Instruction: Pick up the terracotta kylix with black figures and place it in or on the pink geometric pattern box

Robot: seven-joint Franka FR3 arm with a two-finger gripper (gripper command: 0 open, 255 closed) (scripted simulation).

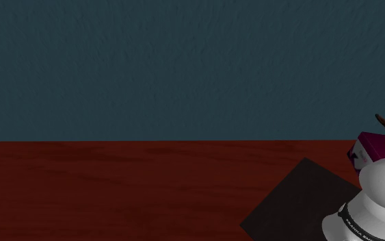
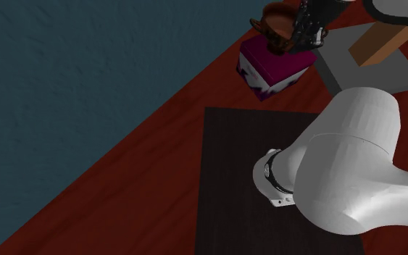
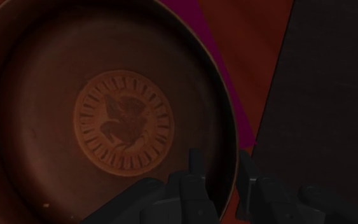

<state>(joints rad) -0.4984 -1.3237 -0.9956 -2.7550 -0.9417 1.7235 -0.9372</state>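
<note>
Jaws clasp kylix (image 3: 117, 121) rim; kylix hangs over pink box (image 2: 276, 67)

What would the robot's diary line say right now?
gripper: shut on cup rim | cup: over pink box | step: placing, not released yet

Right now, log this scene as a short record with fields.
kylix: brown cup, dark figure medallion inside, directly over the box; contact unclear
box: magenta with a white pattern, on the red-brown surface
gripper: at the kylix's rim, above the box
stand: dark top, beside the box
wall: teal-blue
</note>
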